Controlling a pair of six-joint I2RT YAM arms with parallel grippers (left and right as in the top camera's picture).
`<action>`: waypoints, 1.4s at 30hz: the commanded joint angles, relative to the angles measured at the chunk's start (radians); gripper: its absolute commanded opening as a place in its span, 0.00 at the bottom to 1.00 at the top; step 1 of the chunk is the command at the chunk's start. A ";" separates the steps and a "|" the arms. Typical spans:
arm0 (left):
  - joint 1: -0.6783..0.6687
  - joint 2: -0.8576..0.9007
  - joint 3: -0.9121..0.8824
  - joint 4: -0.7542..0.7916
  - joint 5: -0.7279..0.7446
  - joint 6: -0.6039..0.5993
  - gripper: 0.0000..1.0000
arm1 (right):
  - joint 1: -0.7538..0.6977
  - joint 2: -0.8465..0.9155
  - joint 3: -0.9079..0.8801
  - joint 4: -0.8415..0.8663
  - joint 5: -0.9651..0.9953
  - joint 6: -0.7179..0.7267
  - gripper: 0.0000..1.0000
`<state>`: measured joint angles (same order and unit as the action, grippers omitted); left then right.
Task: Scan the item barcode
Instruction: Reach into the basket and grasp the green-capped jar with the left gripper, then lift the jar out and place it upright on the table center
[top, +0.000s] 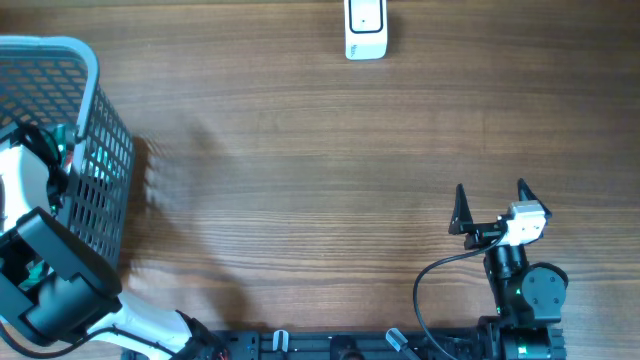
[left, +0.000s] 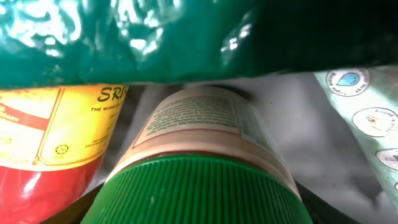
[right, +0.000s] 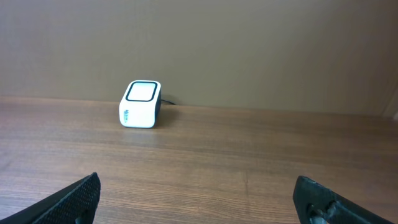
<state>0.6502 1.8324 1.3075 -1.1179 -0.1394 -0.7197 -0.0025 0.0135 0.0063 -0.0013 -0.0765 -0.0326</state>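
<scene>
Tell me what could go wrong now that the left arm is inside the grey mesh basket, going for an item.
One: the jar with the green ribbed cap is crowded by a yellow-labelled red bottle and a glossy green bag, so a grab may catch a neighbour. Two: lifting it might drag the grey mesh basket. Three: the small white scanner stands far across the wooden table, a long carry.
</scene>
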 joint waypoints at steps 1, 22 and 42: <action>0.005 -0.001 0.029 -0.021 0.001 0.032 0.63 | 0.005 -0.006 -0.001 0.002 0.017 -0.018 1.00; 0.005 -0.463 0.196 0.003 0.136 0.045 0.63 | 0.005 -0.006 -0.001 0.002 0.017 -0.017 1.00; -0.615 -0.717 0.307 0.026 0.363 0.080 0.63 | 0.005 -0.006 -0.001 0.002 0.016 -0.017 1.00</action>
<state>0.1741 1.0389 1.6051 -1.0904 0.2012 -0.6735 -0.0025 0.0135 0.0063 -0.0010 -0.0765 -0.0326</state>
